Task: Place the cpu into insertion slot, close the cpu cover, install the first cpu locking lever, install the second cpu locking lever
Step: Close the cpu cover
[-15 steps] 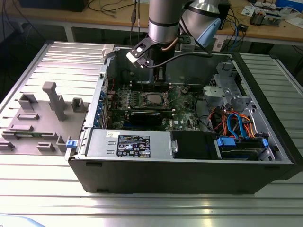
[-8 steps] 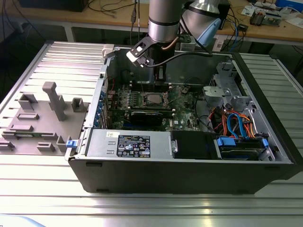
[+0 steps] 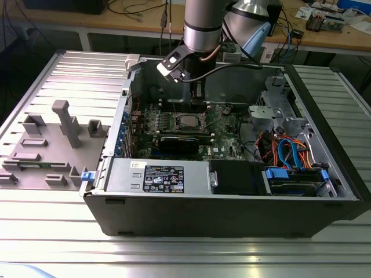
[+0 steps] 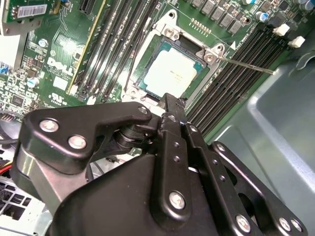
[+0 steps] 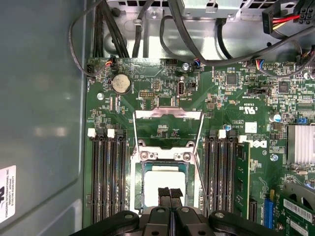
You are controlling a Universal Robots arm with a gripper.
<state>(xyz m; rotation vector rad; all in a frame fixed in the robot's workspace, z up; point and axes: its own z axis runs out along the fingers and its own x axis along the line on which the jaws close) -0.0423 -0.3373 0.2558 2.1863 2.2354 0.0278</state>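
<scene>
the pincer hovers over the cpu, its fingertips pressed together and gripping nothing. the cpu lies seated in the insertion slot. the cpu cover is swung open just beside it.

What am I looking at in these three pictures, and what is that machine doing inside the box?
That is a robot arm reaching into an open computer case on a ribbed metal table. One picture is taken from outside; the other two come from cameras on the arm's wrist, looking past its black gripper at the green circuit board. The square silver chip already sits in its socket. The thin metal cover beside it stands swung open. The gripper is shut, holds nothing, and hangs over the chip.
</scene>
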